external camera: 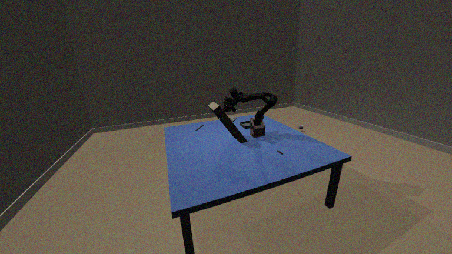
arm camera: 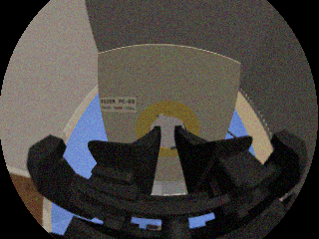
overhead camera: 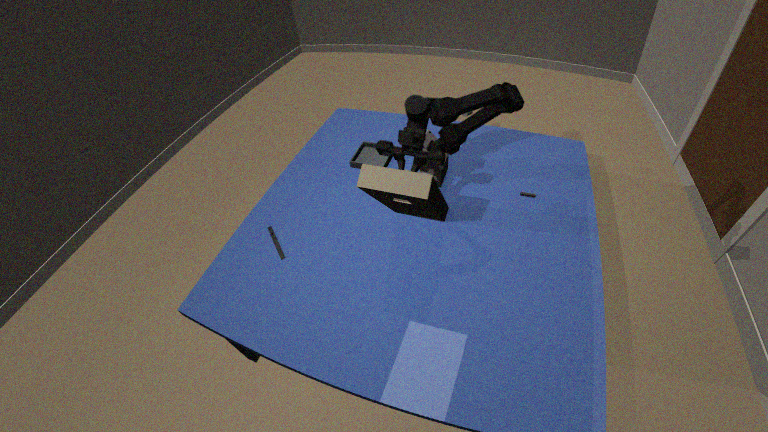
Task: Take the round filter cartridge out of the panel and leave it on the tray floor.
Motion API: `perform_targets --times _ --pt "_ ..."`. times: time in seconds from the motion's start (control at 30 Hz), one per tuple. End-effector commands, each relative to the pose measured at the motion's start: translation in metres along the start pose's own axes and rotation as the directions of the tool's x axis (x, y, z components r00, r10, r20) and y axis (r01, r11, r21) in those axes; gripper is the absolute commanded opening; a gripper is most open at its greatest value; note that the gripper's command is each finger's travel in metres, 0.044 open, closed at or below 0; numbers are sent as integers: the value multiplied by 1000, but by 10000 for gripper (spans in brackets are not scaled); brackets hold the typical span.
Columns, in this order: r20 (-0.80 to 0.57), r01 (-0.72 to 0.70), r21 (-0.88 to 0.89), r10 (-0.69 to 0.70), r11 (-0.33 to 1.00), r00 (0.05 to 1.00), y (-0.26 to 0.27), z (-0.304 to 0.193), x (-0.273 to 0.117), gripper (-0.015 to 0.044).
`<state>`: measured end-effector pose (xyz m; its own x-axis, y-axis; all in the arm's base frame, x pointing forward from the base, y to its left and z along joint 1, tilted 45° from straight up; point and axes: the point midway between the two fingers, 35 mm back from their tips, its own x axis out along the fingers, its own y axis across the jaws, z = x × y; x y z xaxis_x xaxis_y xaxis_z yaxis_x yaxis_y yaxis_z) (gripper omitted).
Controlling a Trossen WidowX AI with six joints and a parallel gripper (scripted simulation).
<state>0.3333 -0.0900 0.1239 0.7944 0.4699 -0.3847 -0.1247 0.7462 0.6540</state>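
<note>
Cartridge [arm camera: 170,122] in panel [overhead camera: 394,180] [external camera: 227,124] [arm camera: 169,75]; pincer [overhead camera: 408,163] [external camera: 230,109] [arm camera: 166,127] nearly closed, gripping cartridge. Tray [overhead camera: 355,164] [external camera: 245,126] beside arm base [overhead camera: 441,176] [external camera: 257,130].

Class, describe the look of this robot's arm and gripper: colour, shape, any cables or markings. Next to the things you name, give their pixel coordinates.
The arm [overhead camera: 472,104] [external camera: 255,97] is black, with slim links and chunky rounded joints. Its gripper [arm camera: 166,127] is black too, with two fingers tapering to narrow tips. I can make out no cables or markings on either.

Matte black arm [overhead camera: 475,102] [external camera: 255,96], chunky rounded joints, dark angular end effector [overhead camera: 408,164] [external camera: 230,109] [arm camera: 166,127].
</note>
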Motion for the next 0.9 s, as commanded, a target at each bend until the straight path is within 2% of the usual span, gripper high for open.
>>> perform_targets --times 0.0,0.4,0.87 --pt "-10 3 159 -2 987 1000 0 -2 5 0" --pt "-10 7 546 -2 838 1000 0 -2 5 0" --pt "-10 10 875 -2 483 1000 0 -2 5 0"
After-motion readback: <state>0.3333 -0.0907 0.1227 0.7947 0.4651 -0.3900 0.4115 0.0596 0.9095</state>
